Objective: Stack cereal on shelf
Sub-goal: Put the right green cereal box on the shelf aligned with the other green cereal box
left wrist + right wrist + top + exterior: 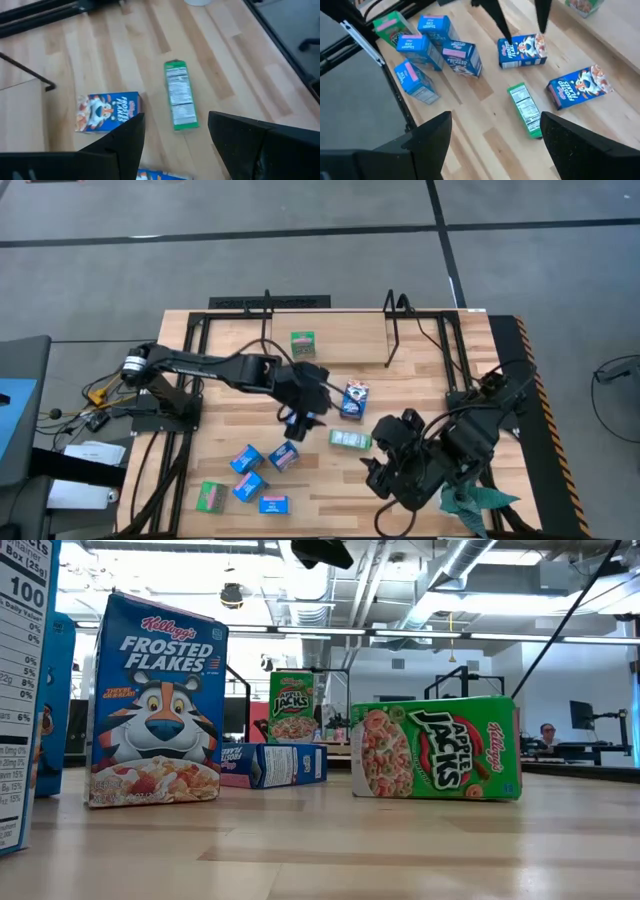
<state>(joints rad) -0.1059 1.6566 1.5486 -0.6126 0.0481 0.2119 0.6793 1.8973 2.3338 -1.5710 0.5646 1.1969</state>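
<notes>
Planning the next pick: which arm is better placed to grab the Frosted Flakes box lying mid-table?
Left. The left gripper hovers open beside the Frosted Flakes box, while the right gripper hangs nearer the table's front edge, beyond the green box.

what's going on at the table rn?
Cereal stacking, early on. The left pincer hangs open over the mid-table, above a Frosted Flakes box, holding nothing. The right pincer waits, open and empty, near the table's front right. One green box stands on the shelf board. Another green box and a second Frosted Flakes box lie loose mid-table, with a cluster of blue and green boxes at front left.
</notes>
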